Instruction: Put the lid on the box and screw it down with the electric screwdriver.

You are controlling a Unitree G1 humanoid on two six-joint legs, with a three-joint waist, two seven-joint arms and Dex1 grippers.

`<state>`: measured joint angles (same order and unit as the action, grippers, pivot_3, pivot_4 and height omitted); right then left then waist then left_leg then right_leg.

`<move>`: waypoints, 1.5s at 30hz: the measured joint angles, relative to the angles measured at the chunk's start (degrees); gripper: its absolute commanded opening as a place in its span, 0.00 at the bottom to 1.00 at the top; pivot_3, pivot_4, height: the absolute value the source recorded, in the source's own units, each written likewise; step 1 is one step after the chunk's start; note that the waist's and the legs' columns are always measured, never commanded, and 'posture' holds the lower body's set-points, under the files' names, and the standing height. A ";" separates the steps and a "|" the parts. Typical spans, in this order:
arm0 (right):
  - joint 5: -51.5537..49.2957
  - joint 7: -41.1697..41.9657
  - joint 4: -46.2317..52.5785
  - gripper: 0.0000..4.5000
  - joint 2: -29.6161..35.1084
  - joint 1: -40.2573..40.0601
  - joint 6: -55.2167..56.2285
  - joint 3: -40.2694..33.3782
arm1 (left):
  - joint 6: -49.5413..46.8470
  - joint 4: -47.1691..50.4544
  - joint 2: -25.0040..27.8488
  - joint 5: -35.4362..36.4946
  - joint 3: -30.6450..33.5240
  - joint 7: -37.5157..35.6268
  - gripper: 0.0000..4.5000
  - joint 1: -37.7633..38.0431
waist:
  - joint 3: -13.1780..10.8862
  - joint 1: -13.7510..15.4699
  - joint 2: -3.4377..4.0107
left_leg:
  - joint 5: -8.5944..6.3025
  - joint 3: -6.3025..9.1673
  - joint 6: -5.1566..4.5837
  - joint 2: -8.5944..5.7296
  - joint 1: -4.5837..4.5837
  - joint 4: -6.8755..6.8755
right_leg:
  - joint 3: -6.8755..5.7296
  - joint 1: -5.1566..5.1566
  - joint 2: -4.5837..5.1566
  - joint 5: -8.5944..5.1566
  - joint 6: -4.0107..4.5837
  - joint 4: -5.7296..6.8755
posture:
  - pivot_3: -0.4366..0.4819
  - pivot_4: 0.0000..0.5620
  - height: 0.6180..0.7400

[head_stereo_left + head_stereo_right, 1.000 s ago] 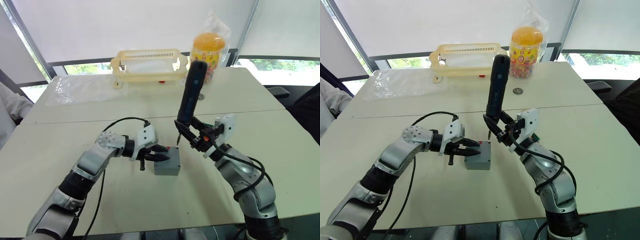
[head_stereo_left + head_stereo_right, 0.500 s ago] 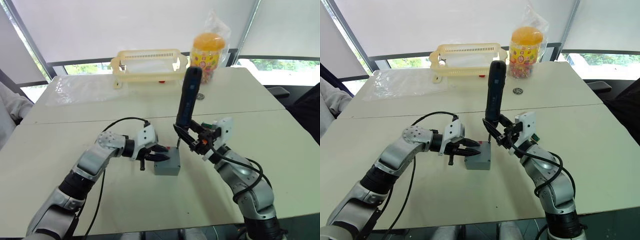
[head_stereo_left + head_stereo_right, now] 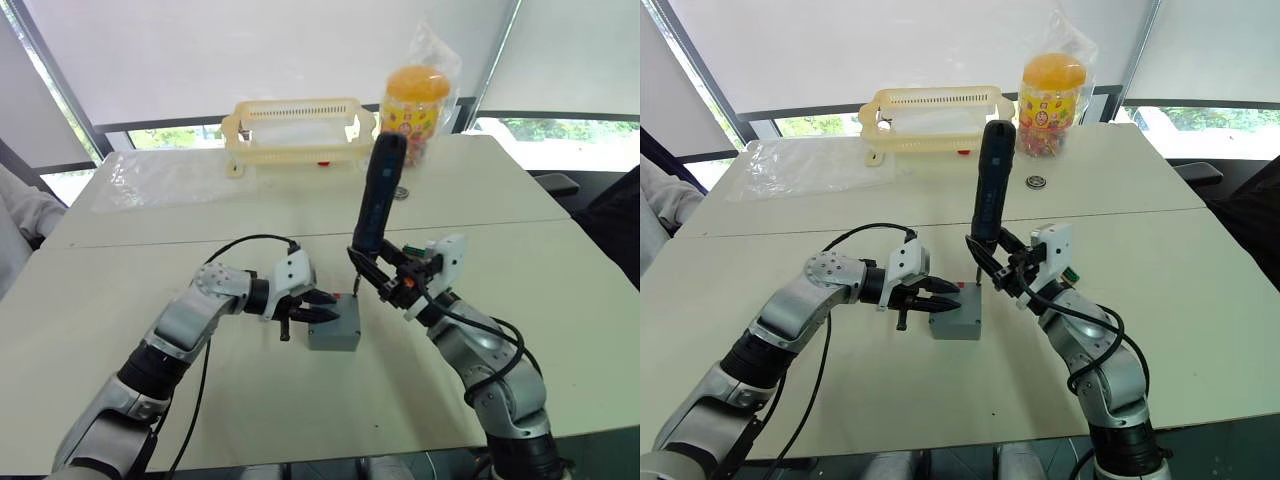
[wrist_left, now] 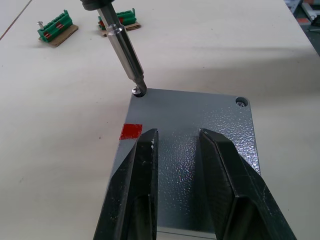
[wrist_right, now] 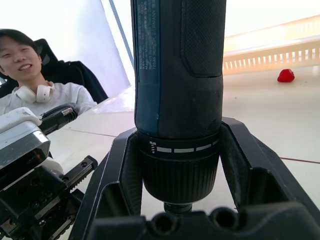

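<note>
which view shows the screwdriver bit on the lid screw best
The left wrist view: the bit meets a corner screw of the lid. The eye views show it tiny; the right wrist view shows the electric screwdriver body.

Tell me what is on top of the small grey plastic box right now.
The flat grey lid covers the box, with the left gripper's fingers over it and the screwdriver's metal bit on a corner screw. The box's inside is hidden.

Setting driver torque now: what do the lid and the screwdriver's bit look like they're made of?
The lid: grey with a pebbled, faintly glossy texture, likely moulded plastic, though painted metal can't be ruled out. The bit of the electric screwdriver: smooth, shiny silver-grey shaft with highlights, apparently bare steel.
</note>
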<state>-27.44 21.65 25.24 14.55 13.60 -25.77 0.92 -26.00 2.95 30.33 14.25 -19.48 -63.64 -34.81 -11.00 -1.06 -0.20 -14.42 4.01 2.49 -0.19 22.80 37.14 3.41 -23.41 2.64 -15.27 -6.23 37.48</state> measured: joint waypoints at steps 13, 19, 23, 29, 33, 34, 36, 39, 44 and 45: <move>-0.32 -0.62 0.00 0.39 0.03 0.35 0.00 -0.11 | 0.00 0.00 0.00 0.00 0.00 -0.01 0.28 0.00 | 0.00 0.00 0.00 | 0.00 0.00 0.00 0.00 0.00 0.00 | 0.00 0.00 0.00 0.00 0.00 0.00 | 0.48 0.27 1.00; -0.33 -0.99 0.00 0.39 0.02 0.76 0.00 -0.12 | 0.00 0.01 0.02 0.00 0.00 -0.04 0.28 0.01 | 0.00 -0.01 0.00 | 0.00 0.00 0.00 0.00 0.00 -0.01 | 0.00 0.00 0.00 0.00 0.00 -0.01 | 0.48 0.27 1.00; -0.29 -0.88 0.00 0.39 0.11 0.75 0.01 -0.12 | 0.00 0.02 0.04 0.00 0.00 -0.05 0.28 0.01 | 0.00 -0.01 0.00 | 0.00 0.00 0.00 0.00 0.00 -0.01 | 0.00 0.00 0.00 0.00 0.00 -0.01 | 0.48 0.27 1.00; -0.13 -0.59 0.00 0.39 0.16 0.64 0.01 -0.12 | 0.00 0.03 0.06 0.00 0.00 -0.06 0.28 0.02 | 0.00 -0.02 0.00 | 0.00 0.00 0.00 0.00 0.00 -0.01 | 0.00 0.00 0.00 0.00 0.00 -0.01 | 0.48 0.27 1.00; 0.23 -0.38 -0.01 0.39 0.15 0.32 0.03 -0.12 | 0.00 0.04 0.06 0.00 0.00 -0.06 0.28 0.02 | 0.00 -0.02 0.00 | 0.00 0.00 0.00 0.00 0.00 -0.02 | 0.00 0.00 0.00 0.00 0.00 -0.02 | 0.48 0.27 1.00; 0.25 -0.33 -0.01 0.39 0.14 0.19 0.07 -0.12 | 0.00 0.04 0.06 0.00 0.00 -0.06 0.28 0.02 | 0.00 -0.02 0.00 | 0.00 0.00 0.00 0.00 0.00 -0.02 | 0.00 0.00 0.00 0.00 0.00 -0.02 | 0.48 0.27 1.00; 0.35 -0.13 -0.02 0.39 0.14 -0.09 0.45 -0.11 | 0.00 0.04 0.07 0.00 0.00 -0.06 0.28 0.02 | 0.00 -0.02 0.00 | 0.00 0.00 0.00 0.00 0.00 -0.02 | 0.00 0.00 0.00 0.00 0.00 -0.02 | 0.48 0.27 1.00; 1.14 0.46 -0.15 0.39 0.16 -0.25 1.17 0.05 | 0.00 0.04 0.08 0.00 0.00 -0.06 0.28 0.02 | 0.00 -0.03 0.00 | 0.00 0.00 0.00 0.00 0.00 -0.02 | 0.00 0.00 0.00 0.00 0.00 -0.02 | 0.48 0.27 1.00; 2.24 1.05 -0.59 0.39 0.07 -0.36 2.50 0.46 | -0.02 0.05 0.09 0.00 -0.01 -0.05 0.28 0.02 | 0.00 -0.04 0.00 | 0.00 0.00 0.00 0.00 -0.01 -0.02 | 0.00 0.00 0.00 0.00 0.00 -0.03 | 0.48 0.27 1.00; 2.53 1.12 -0.67 0.39 0.05 -0.36 2.77 0.60 | -0.03 0.05 0.09 0.00 0.00 -0.05 0.28 0.03 | 0.00 -0.04 0.00 | 0.00 0.00 0.00 0.00 -0.01 -0.02 | 0.00 0.01 0.00 -0.01 0.00 -0.03 | 0.48 0.27 1.00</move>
<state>-24.91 22.77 24.57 14.60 13.24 -23.01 1.52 -26.03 3.00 30.42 14.25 -19.49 -63.69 -34.79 -11.00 -1.10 -0.20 -14.42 4.01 2.49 -0.19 22.79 37.12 3.41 -23.40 2.64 -15.28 -6.23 37.45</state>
